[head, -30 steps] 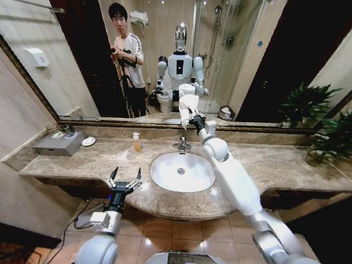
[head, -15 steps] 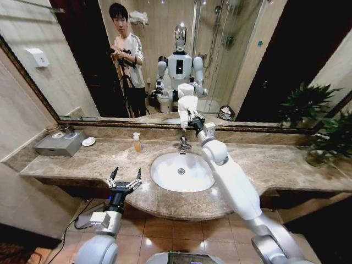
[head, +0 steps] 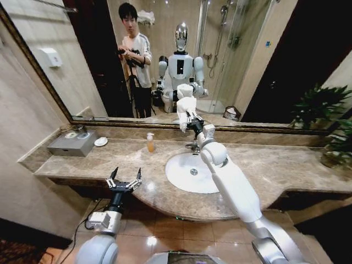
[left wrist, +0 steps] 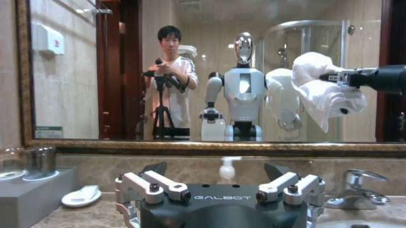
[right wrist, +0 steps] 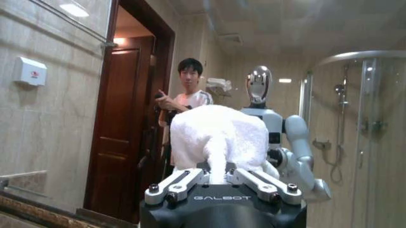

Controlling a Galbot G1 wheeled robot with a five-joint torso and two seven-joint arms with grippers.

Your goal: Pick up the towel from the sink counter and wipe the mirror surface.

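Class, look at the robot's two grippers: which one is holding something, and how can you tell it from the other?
The right gripper, raised at the mirror, is shut on the white towel. The left gripper hangs open and empty at the counter's front edge.

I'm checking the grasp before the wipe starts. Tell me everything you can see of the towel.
The towel is a small white cloth, thick and soft like terry, bunched rather than flat. The right gripper is shut on its lower part, fingers pinching a fold, and holds it raised above the sink counter, up at the mirror. Loose folds hang beside the gripper. Whether it actually touches the glass cannot be told.
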